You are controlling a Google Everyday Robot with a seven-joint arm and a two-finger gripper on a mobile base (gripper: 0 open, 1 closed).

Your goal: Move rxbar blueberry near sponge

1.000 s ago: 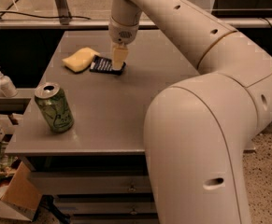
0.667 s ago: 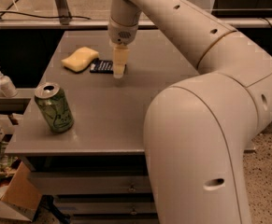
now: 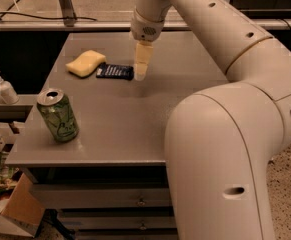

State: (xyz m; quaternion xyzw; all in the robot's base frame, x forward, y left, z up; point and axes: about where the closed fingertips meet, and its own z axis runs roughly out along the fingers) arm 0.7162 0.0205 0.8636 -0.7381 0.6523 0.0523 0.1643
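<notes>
Placement looks done: the dark navy wrapped rxbar blueberry [image 3: 114, 71] lies just beside the pale yellow wavy sponge [image 3: 86, 63]. The cream gripper [image 3: 140, 74] hangs at the bar's end, and I cannot tell if it is open. Lifting clear seems next.

Green soda can [image 3: 58, 116] on grey table [image 3: 125, 129]; soap bottle [image 3: 4, 88] beside.

rxbar blueberry [image 3: 114, 71] end behind tool [image 3: 140, 76]

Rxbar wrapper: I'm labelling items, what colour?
Rxbar blueberry is dark navy, white lettering, in camera view; hand hangs just beside it.
</notes>
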